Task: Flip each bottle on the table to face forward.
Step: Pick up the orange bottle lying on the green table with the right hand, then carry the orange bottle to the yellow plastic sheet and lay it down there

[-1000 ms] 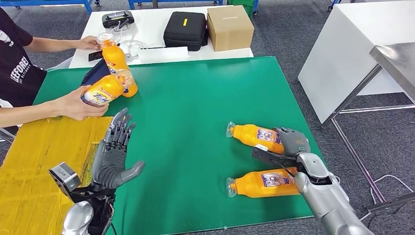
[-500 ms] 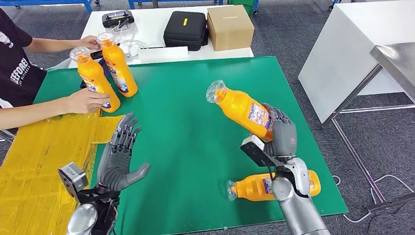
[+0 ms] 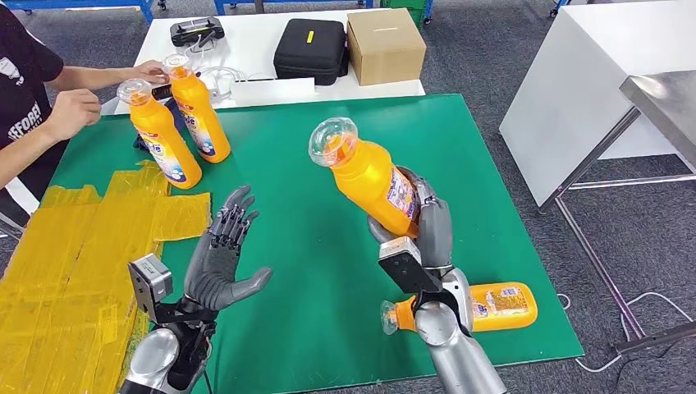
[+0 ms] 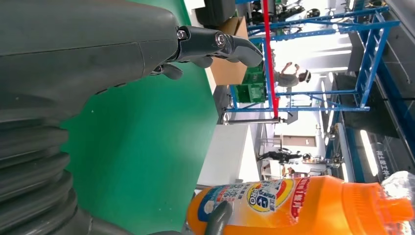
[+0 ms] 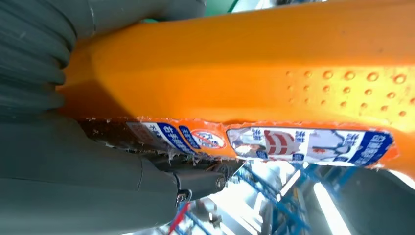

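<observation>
STEP: mid-flip | right hand [image 3: 433, 230] gripping tilted bottle [image 3: 369, 176] above desk [image 3: 328, 131] | left hand [image 3: 220, 263] open, idle | NEXT: pass bottle to left hand

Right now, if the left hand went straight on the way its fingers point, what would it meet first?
Probably nothing soon: the left hand is open above the green mat, fingers aimed toward the far white table. Depth is unclear.

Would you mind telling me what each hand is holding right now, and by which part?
The right hand grips an orange bottle around its lower body, lifted and tilted above the green mat. The left hand holds nothing.
</observation>
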You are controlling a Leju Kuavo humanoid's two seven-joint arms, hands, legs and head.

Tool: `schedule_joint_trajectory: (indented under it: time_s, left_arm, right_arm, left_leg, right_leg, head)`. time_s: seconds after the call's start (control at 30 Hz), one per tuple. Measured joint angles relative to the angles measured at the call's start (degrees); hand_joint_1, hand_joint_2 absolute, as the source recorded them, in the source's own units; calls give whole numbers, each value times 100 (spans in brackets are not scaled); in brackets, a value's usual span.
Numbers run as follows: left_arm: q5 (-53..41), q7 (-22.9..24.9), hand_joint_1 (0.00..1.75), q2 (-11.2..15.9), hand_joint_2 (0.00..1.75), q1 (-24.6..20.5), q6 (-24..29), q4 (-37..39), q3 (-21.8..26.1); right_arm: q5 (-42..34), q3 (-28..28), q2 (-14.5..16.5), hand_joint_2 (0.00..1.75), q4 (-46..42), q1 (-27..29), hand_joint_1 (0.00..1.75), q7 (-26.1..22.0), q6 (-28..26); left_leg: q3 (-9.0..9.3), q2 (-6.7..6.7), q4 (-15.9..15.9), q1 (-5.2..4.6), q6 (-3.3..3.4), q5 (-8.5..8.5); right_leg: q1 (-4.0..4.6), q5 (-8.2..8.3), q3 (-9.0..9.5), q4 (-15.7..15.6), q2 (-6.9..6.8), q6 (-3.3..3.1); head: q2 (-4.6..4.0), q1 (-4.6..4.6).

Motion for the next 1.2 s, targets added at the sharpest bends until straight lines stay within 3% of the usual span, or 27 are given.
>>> schedule_joint_trajectory:
  time_s: [0.2,0.4,0.57,0.8,0.93,0.97,1.2]
  left_arm:
    - [99,29,0,9,175,-245,-15,185,-128]
    - [132,31,0,9,175,-466,-21,391,-274]
    - [160,30,0,11,175,-572,-19,515,-325]
    - [192,-6,0,31,175,-580,-11,634,-323]
    - [155,-40,168,40,175,-580,62,677,-316]
    - [140,-55,175,42,175,-579,93,685,-311]
    - [160,-126,175,44,175,-574,229,708,-276]
  right_arm:
    - [-425,557,239,175,421,-149,175,-57,882]
    - [-512,1197,492,175,1097,-364,175,-121,1127]
    - [-443,1640,589,175,1444,-511,175,-121,1490]
    - [-349,2075,637,175,1770,-785,175,-40,1562]
    - [-335,2176,633,175,1862,-877,175,9,1566]
    - [-335,2200,631,175,1878,-898,175,19,1566]
    - [-350,2271,621,175,1931,-951,175,69,1537]
  left_leg:
    - [-2,1,-1,4,-1,1]
    - [-2,0,-1,10,-4,3]
    - [-5,0,0,8,-3,2]
    - [-4,1,0,9,-4,3]
    - [-4,1,0,9,-4,3]
    - [-4,2,1,9,-4,3]
    - [-5,2,1,9,-4,3]
  right_leg:
    - [4,0,-3,0,0,-1]
    - [9,0,-2,1,-1,-1]
    - [7,0,-4,1,0,-1]
    - [8,0,-6,1,0,-1]
    - [8,0,-6,1,0,-1]
    - [8,0,-6,1,0,-1]
    - [7,0,-7,1,1,-1]
  head:
    - [0,-2]
    - [0,-1]
    - [0,1]
    - [0,1]
    - [0,-1]
    - [0,-1]
    - [0,1]
